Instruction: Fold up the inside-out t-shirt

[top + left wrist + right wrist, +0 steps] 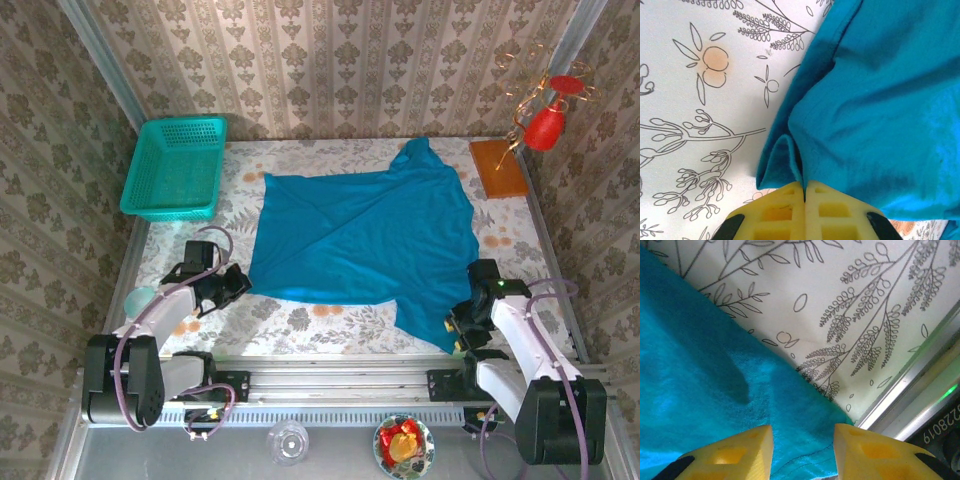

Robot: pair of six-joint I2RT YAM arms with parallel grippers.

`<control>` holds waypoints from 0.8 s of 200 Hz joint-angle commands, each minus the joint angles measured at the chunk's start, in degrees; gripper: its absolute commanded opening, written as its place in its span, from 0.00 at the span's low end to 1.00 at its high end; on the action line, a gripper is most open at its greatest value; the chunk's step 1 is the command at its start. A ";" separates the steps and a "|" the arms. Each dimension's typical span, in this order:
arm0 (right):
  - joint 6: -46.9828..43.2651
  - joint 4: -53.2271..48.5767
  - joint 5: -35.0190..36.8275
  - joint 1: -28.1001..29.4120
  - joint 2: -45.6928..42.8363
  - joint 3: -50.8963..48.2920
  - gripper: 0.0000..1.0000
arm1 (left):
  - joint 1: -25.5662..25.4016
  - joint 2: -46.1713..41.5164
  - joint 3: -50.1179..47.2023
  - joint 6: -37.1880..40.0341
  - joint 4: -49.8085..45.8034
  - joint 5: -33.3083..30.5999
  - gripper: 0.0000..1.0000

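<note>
The t-shirt (365, 235) lies spread on the table (300, 320). Behind it to the left sits the basket (178, 170), and behind it to the right, the board (497, 167). The left gripper (244, 284) is at its near-left corner, the right gripper (459, 329) over its near-right corner. In front of it, past the table edge, stand a glass (288, 441) and a bowl (404, 446).
</note>
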 commanded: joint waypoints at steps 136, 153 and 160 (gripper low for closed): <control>9.90 -1.40 -4.08 3.04 6.66 -2.98 0.42 | 5.84 -2.52 2.02 3.58 -3.72 3.74 0.01; 10.57 -1.92 -3.21 3.39 6.89 -2.35 0.37 | 5.94 -2.14 1.91 3.48 -3.24 3.92 0.01; 10.71 -2.03 -2.88 3.40 6.68 -2.28 0.35 | 5.95 -1.96 1.91 3.46 -3.02 4.06 0.01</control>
